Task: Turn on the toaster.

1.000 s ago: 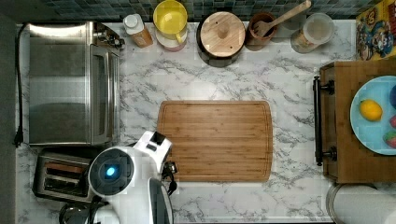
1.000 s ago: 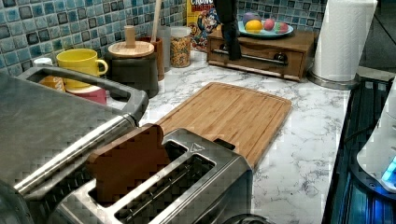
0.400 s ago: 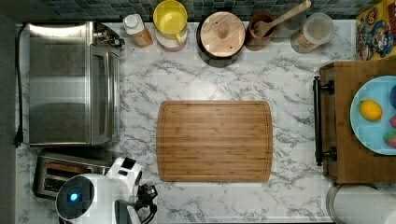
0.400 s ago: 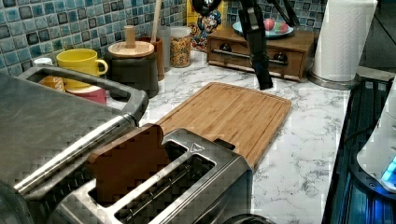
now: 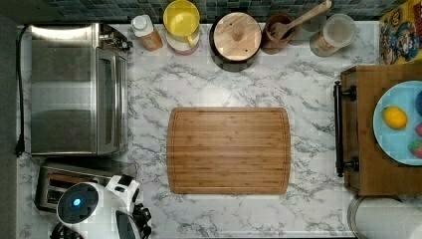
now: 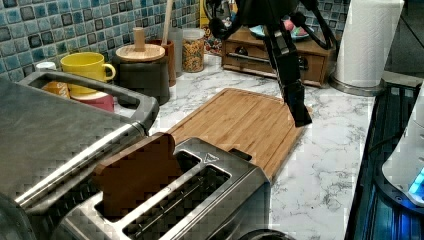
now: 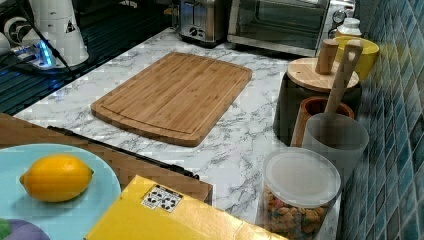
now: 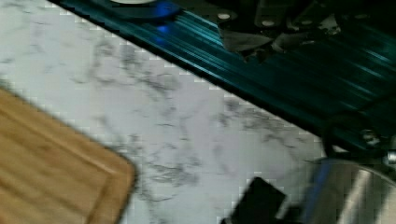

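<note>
Marble counter under a blue tile backsplash. Toaster tucked against the toaster oven, off the cutting board's corner, bread slice standing high in one slot. Gripper hanging over bare counter by the board's corner, just beyond the toaster's lever end; open or closed, cannot tell. Slots running lengthwise toward the board, at right angles to the oven front.

A white marble bench veined with grey carries a bamboo cutting board at its middle. Behind the board, along the far edge of the bench, rises a wall of small blue and teal glazed tiles. On the side of the board away from that wall, a dark ribbed surface borders the bench, lit by a blue glow.
</note>
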Controlling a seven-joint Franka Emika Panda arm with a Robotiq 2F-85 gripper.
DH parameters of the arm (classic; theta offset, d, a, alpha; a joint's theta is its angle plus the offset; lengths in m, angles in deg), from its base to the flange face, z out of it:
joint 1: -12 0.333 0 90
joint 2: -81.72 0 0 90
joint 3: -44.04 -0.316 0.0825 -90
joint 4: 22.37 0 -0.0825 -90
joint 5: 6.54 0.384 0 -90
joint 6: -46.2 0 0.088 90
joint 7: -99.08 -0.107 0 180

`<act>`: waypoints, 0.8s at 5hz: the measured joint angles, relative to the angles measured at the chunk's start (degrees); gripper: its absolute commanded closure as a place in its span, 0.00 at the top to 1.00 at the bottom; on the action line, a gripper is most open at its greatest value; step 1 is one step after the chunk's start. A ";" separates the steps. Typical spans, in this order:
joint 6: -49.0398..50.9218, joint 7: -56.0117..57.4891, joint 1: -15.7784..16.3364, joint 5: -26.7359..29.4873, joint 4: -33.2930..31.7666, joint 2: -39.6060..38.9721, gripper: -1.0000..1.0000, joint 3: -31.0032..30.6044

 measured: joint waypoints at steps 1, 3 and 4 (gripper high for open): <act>-4.02 -0.98 -0.06 1.73 -0.78 0.06 0.00 0.01; -8.90 -1.06 -0.06 5.20 -2.24 5.55 0.00 0.10; -13.46 -1.09 0.00 7.06 -2.24 6.85 0.00 -1.18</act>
